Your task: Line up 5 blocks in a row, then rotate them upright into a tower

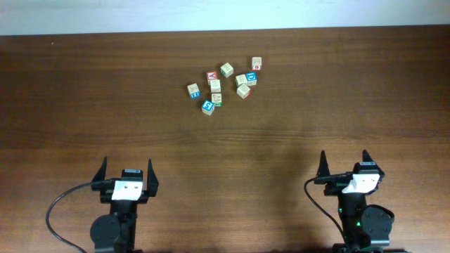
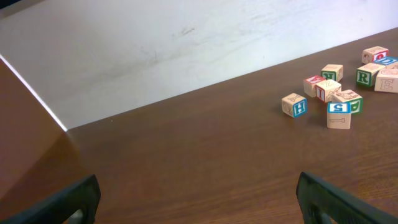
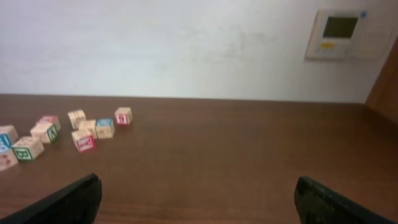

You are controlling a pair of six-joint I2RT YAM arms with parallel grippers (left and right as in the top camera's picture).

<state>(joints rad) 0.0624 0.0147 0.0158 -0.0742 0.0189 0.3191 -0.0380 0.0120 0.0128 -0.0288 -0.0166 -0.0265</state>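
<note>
Gleaming wood table (image 1: 295, 147), blocks (image 1: 215, 85) (white wall (image 3: 186, 43))

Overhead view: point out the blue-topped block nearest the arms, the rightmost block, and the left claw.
blue-topped block (image 1: 207, 106), overhead view, on its top face.
rightmost block (image 1: 256, 63), overhead view, on its top face.
left claw (image 1: 127, 161), overhead view, midway between its open fingertips.

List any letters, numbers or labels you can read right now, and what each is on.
"H", blue: side of the leftmost block, left wrist view.
"R", green, probably: green-printed block.
"E", probably: tan block at the right edge.
Other block faces: too small or blurred.
Wall panel: print unreadable.
</note>
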